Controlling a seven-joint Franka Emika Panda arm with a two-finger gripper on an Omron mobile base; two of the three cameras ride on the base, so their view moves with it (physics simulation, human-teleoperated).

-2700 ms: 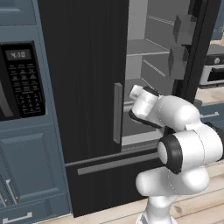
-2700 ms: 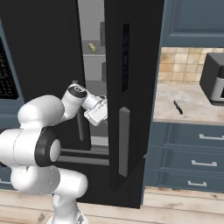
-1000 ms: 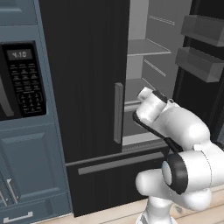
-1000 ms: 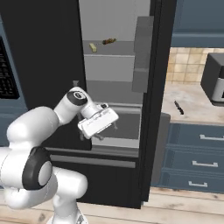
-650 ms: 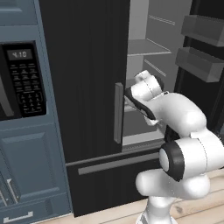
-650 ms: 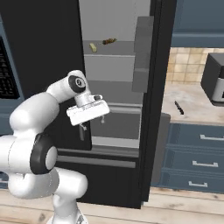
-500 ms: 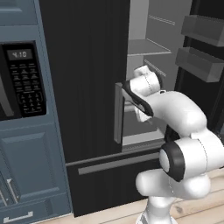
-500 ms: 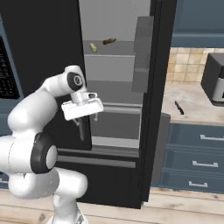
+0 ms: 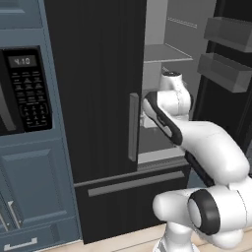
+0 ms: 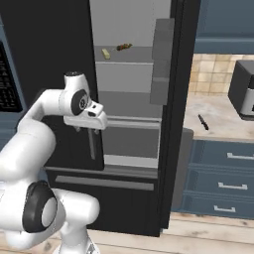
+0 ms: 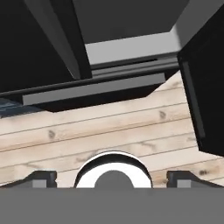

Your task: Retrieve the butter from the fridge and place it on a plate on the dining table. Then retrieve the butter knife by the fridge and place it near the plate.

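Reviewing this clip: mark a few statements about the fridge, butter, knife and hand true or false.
1. The fridge has its right door swung open. True.
2. The butter is gripped in the hand. False: it lies on an upper fridge shelf, and the hand is open and empty.
3. The butter knife lies on the counter right of the fridge. True.
4. The hand points up at the shelf. False: it points down, in front of the fridge's lower part.
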